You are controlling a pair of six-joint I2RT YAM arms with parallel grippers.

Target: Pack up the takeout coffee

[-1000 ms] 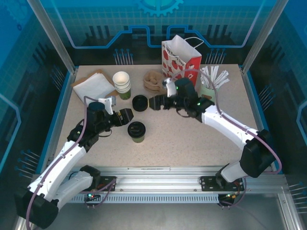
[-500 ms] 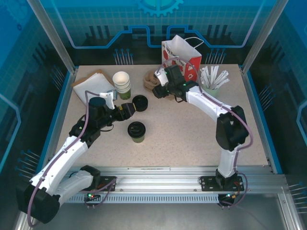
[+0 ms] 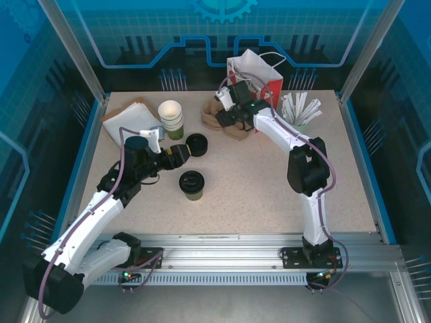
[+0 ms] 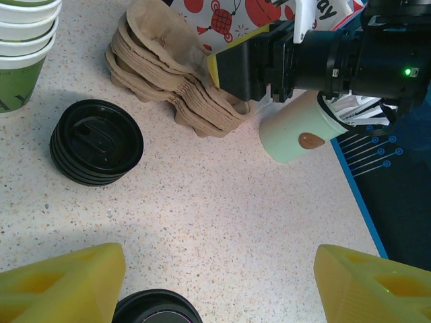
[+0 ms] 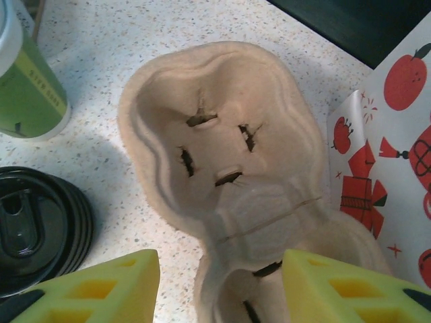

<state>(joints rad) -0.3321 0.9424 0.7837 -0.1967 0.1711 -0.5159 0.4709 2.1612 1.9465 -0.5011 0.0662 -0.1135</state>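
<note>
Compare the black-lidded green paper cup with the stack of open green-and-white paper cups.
The black-lidded green paper cup is single and capped; the stack of open green-and-white paper cups is several nested, top uncovered. The stack stands taller than the cup. Both stand upright.

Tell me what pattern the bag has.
The bag is white with red prints, such as apples and a gift box; clearest in the right wrist view.

Gift bag [image 4: 229,17]: black letters "ay" legible on its white face, just behind the right tool [image 5: 222,289]; the rest of the word is covered. Green cup [image 5: 27,87], left of that tool: fine vertical print, too blurred to read.
</note>
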